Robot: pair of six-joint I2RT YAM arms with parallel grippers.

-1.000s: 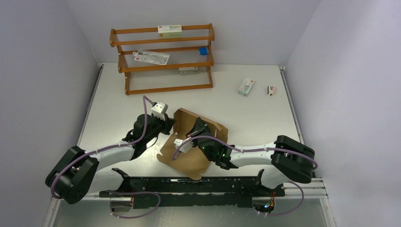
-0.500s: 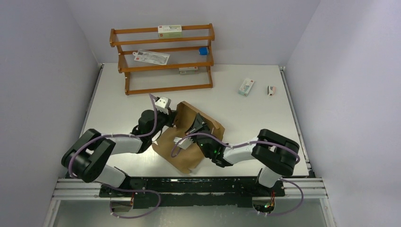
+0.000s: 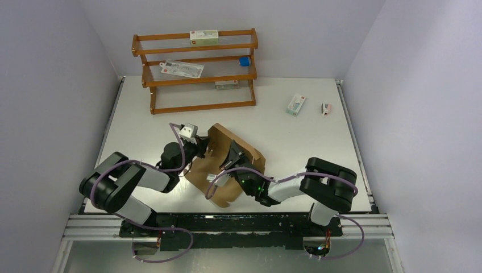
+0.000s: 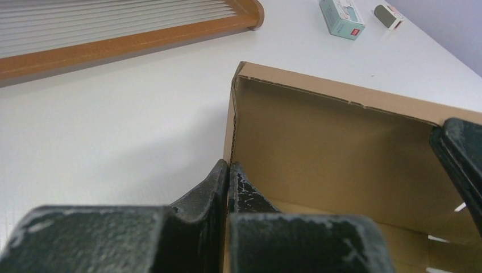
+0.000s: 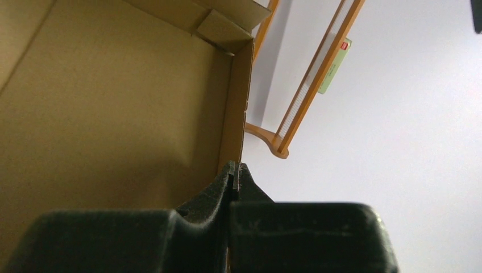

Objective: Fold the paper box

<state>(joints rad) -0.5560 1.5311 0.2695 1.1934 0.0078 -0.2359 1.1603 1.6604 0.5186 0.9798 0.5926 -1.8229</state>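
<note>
We see pale lilac-grey walls (image 3: 57,68) closing in on three sides of a white table (image 3: 295,142), which fills the middle of the overhead frame. A wooden rack (image 3: 202,106) stands at the upper left, against the back wall. The paper box (image 3: 223,138) lies at centre frame, near the front edge, partly raised, with one brown wall upright and a flap spread flat toward the lower edge. The left gripper (image 4: 228,170) is clamped on the end of that upright wall, the cardboard caught between its fingers. The right gripper (image 5: 234,170) is likewise pinched tight on a box wall edge. To the upper right lie a small white-and-green carton (image 3: 295,104) and, just beside it, a smaller object (image 3: 325,108) we cannot identify.
</note>
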